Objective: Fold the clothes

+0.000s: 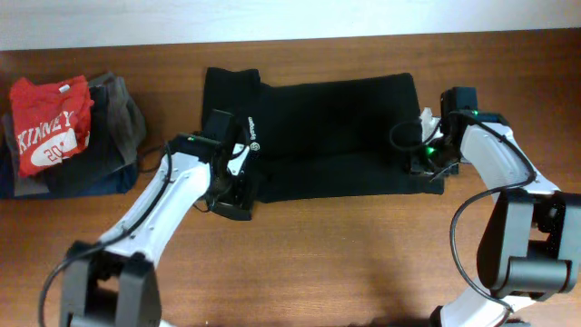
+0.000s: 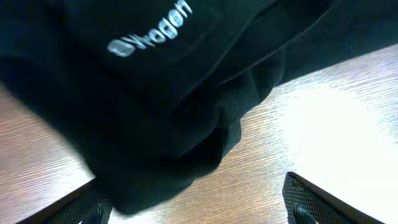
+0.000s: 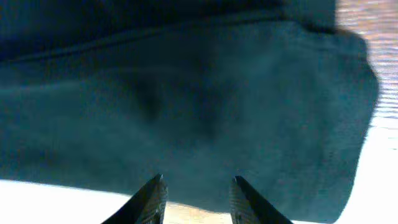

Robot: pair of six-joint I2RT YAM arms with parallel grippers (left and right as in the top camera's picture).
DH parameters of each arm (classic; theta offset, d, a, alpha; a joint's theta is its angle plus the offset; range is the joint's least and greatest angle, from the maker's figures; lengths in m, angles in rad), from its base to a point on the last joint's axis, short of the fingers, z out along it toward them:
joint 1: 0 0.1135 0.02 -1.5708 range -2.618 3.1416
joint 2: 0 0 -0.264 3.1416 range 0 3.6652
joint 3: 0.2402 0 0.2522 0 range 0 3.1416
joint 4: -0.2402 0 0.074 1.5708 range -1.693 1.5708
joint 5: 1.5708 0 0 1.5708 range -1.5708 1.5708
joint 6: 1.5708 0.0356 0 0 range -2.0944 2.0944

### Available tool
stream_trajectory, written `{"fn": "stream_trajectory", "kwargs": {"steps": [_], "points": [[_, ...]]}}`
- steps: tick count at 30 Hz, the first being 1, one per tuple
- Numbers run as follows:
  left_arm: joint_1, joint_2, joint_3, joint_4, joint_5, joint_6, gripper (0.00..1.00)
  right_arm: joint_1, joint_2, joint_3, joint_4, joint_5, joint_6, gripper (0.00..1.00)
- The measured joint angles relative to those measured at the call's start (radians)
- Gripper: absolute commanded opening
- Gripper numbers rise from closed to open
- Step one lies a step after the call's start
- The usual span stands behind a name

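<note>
While the black garment (image 1: pixel 336 127) is lying part-folded on the worktop (image 1: pixel 318 263), I am poising left gripper (image 2: pixel 196 204) and right gripper (image 3: pixel 198 186), the left spread empty, the right closing, at its near corners; probably pinching hem next.

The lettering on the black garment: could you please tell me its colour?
White lettering on the black garment, clearest in the left wrist view.
</note>
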Motion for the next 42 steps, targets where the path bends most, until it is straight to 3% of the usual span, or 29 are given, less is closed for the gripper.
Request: {"fn": "stream_trajectory", "kwargs": {"steps": [7, 11, 14, 21, 22, 25, 27, 32, 37, 42], "points": [[0.000, -0.084, -0.014, -0.006, -0.013, -0.016, 0.93, 0.154, 0.014, 0.071, 0.036, 0.016, 0.000, 0.32], [-0.001, -0.085, -0.085, 0.033, -0.010, -0.019, 0.93, 0.163, 0.104, 0.071, 0.042, 0.035, 0.000, 0.32], [-0.005, -0.085, -0.161, 0.119, -0.010, -0.026, 0.93, 0.163, 0.182, 0.073, 0.056, 0.042, -0.001, 0.32], [-0.009, -0.085, -0.274, 0.330, -0.016, -0.040, 0.92, 0.162, 0.187, 0.082, 0.067, 0.042, 0.000, 0.32], [-0.009, -0.085, -0.286, 0.344, -0.019, -0.041, 0.89, 0.162, 0.187, 0.082, 0.067, 0.042, 0.000, 0.31], [-0.010, -0.085, -0.311, 0.397, -0.056, -0.043, 0.47, 0.162, 0.187, 0.082, 0.067, 0.042, 0.000, 0.31], [-0.010, -0.085, -0.311, 0.408, -0.080, -0.045, 0.26, 0.162, 0.187, 0.082, 0.067, 0.042, 0.000, 0.31], [-0.014, -0.085, -0.311, 0.424, -0.319, -0.043, 0.14, 0.162, 0.187, 0.082, 0.066, 0.042, 0.000, 0.31], [-0.016, -0.085, -0.309, 0.426, -0.742, -0.041, 0.17, 0.162, 0.187, 0.082, 0.066, 0.043, 0.000, 0.32], [-0.016, -0.085, -0.298, 0.399, -0.940, -0.041, 0.22, 0.162, 0.187, 0.082, 0.066, 0.043, 0.000, 0.31]]}}
